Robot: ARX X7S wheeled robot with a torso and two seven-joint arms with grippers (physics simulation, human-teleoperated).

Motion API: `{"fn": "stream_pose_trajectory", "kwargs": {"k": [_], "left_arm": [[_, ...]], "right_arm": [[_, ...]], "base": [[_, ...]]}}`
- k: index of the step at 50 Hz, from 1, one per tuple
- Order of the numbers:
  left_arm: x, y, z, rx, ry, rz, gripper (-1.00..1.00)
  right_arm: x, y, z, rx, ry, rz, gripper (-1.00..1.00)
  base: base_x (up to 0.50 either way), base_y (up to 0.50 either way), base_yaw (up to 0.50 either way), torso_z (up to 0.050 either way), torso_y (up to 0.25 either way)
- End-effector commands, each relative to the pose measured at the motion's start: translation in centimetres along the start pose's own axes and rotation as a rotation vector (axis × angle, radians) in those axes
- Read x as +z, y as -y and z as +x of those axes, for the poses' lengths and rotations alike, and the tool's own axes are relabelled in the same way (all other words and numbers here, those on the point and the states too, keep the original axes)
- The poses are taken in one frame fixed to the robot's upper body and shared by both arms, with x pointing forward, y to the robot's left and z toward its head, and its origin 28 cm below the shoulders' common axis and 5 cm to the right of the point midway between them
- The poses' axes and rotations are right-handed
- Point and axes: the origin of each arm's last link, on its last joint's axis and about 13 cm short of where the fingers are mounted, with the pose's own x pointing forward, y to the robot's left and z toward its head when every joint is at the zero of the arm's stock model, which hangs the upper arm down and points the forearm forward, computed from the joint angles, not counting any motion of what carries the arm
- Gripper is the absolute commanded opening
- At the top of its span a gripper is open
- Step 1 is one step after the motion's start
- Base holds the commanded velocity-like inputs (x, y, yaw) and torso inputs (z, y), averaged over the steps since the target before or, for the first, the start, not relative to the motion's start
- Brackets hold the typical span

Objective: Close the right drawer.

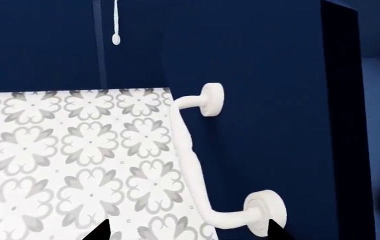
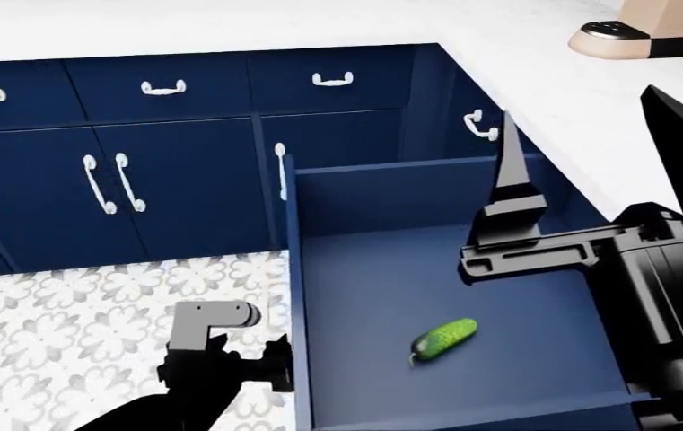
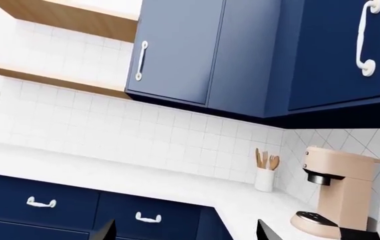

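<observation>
Left claw [image 1: 186,231], fingertips set wide, poised just before the white handle [image 1: 196,165] on the drawer [image 2: 437,296] front, nothing between its tips. Right claw [image 3: 184,231], likewise spread and empty, raised above the drawer and facing the wall cabinets [image 3: 243,50]. The drawer stands fully pulled out from the corner below the countertop [image 2: 258,22]; a cucumber [image 2: 444,338] lies loose inside. The box is judged rigid and sliding on runners: push flat on the front panel beside the handle; no grasp needed.

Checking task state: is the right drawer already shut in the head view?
No, the right drawer stands pulled far out, its navy interior exposed with a cucumber lying on its floor.
</observation>
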Motion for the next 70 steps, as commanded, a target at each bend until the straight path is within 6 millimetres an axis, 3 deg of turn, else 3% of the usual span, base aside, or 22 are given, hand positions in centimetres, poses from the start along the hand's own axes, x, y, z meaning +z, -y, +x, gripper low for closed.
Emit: {"fn": "stream_pose_trajectory", "kwargs": {"k": [1, 24, 34, 70], "left_arm": [[0.4, 2.4, 0.1, -0.109, 0.001, -0.04, 1.0], [0.7, 4.7, 0.4, -0.164, -0.003, -0.022, 1.0], [1.0, 6.8, 0.2, -0.208, -0.006, -0.011, 1.0], [-2.4, 13.7, 2.2, -0.35, -0.121, 0.026, 1.0]], "right_arm": [[0.1, 0.0, 0.0, -0.002, 0.003, 0.002, 1.0], [0.9, 0.4, -0.1, -0.012, 0.023, 0.008, 1.0], [1.4, 0.7, -0.1, -0.021, 0.038, 0.015, 1.0], [2.9, 2.0, 0.0, -0.066, 0.07, 0.052, 1.0]], "base": [[0.0, 0.0, 0.0, 0.0, 0.0], [0.0, 0.0, 0.0, 0.0, 0.0], [0.0, 0.0, 0.0, 0.0, 0.0], [0.0, 0.0, 0.0, 0.0, 0.0]]}}
